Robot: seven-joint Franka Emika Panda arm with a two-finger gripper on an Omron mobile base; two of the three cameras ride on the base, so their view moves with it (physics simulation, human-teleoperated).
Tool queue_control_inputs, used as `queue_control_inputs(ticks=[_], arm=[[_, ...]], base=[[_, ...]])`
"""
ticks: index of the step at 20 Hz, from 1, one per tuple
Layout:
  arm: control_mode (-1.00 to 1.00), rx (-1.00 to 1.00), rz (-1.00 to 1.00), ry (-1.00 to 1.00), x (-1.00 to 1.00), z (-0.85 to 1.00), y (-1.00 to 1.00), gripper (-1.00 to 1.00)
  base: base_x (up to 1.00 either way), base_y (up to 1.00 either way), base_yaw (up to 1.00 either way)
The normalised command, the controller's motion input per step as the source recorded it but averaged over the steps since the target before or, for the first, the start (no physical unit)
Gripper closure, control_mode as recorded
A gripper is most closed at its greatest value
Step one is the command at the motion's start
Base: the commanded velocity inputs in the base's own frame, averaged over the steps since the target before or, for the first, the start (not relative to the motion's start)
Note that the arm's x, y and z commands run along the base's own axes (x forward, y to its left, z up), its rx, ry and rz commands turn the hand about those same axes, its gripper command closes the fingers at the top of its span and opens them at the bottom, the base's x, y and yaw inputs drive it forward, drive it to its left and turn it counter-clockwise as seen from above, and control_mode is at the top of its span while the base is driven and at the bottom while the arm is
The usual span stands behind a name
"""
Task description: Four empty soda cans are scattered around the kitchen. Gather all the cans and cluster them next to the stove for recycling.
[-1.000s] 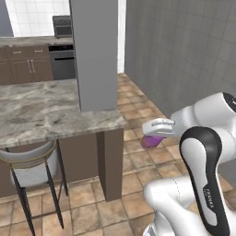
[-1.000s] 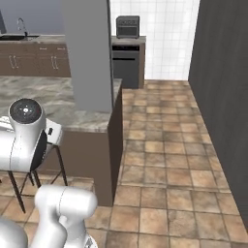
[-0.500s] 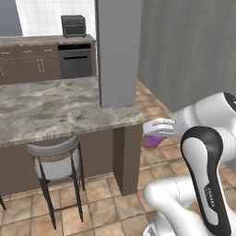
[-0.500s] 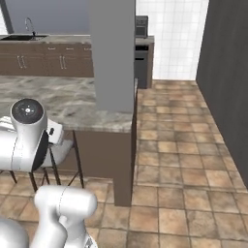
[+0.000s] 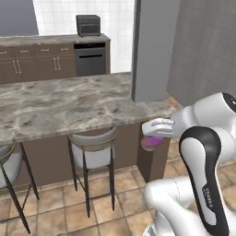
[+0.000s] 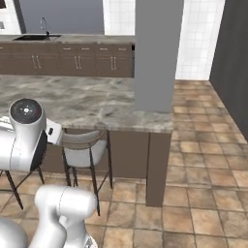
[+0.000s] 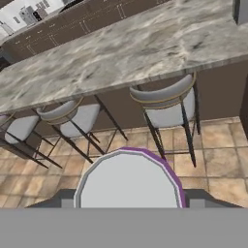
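Marble-patterned grey stone tops the long kitchen island (image 5: 69,103), the fixed point for everything at this moment. Brown tiled floor (image 6: 203,160) spreads past the island's end, and a square grey pillar (image 5: 152,46) rises from that same end. Tucked under the island's overhang stand bar stools with grey padded seats and thin dark legs; one stool (image 5: 92,152) sits just beside the island's end panel, and the hand view shows three of them in a row (image 7: 167,104).

Out in front of the island and its stools, above counter height, the gripper (image 5: 154,138) is clamped on a pink-purple soda can (image 5: 152,142), held in the air clear of the floor and apart from the island. In the hand view, the can's pale grey lid with its purple rim (image 7: 128,181) sits close to the lens, a dark fingertip (image 7: 206,197) pressed against either side. No brand name or label can be read on the can; only its colour shows.

Beyond the island, along the far wall, runs a line of dark brown cabinets (image 5: 37,64) under a counter, with a dark built-in appliance (image 5: 91,59) set among them and a small dark boxy appliance (image 5: 88,25) on the counter above it. White tiling (image 5: 110,18) backs that wall. From the right base view, a sink with a curved tap (image 6: 43,26) sits on the far counter, behind the island. No writing is legible on any appliance; small lettering on the robot's arm is too fine to read.
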Motion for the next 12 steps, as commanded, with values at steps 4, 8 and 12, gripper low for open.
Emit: queue_control_inputs(ticks=[4, 8, 12], arm=[[1.00, 0.00, 0.00, 0.00, 0.00, 0.00, 0.00, 1.00], [1.00, 0.00, 0.00, 0.00, 0.00, 0.00, 0.00, 1.00], [1.00, 0.00, 0.00, 0.00, 0.00, 0.00, 0.00, 1.00]], base=[[-0.62, 0.54, -0.03], [-0.41, 0.64, -0.05], [-0.25, 0.74, -0.06]])
